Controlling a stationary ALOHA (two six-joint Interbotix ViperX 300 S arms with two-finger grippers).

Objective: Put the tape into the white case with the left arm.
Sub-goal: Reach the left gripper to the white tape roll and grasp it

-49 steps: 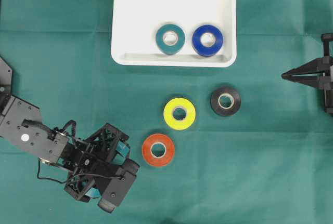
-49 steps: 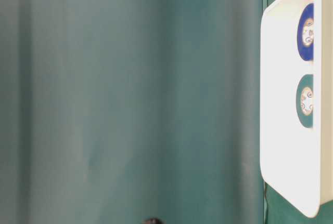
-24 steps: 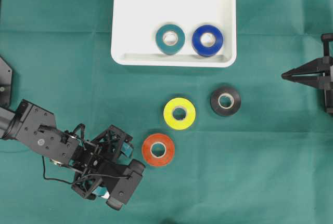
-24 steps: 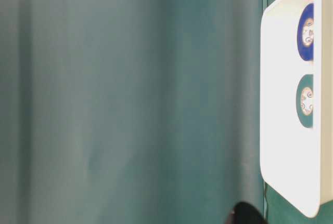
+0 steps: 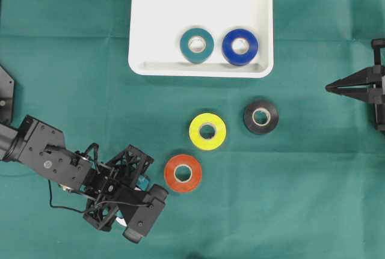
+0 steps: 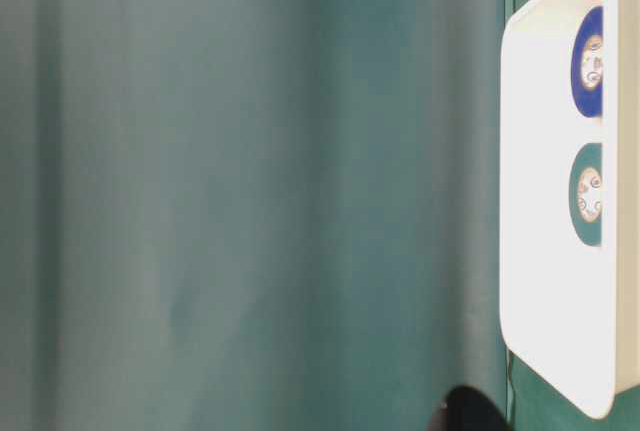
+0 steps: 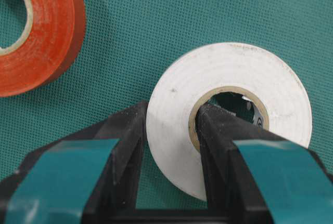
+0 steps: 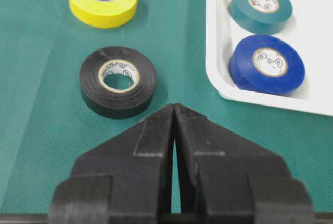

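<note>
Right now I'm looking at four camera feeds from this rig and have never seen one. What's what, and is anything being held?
Two black robot arms work over a green cloth. The overhead view shows the whole scene: the left arm at lower left, the right gripper at the right edge.

The table-level view is turned sideways and shows mostly cloth and the white case.

Each wrist camera looks along its own jaws. The left gripper is shut on the white tape roll, one jaw through its core. The right gripper is shut and empty.

The case holds a teal roll and a blue roll. Yellow, black and orange rolls lie on the cloth.
</note>
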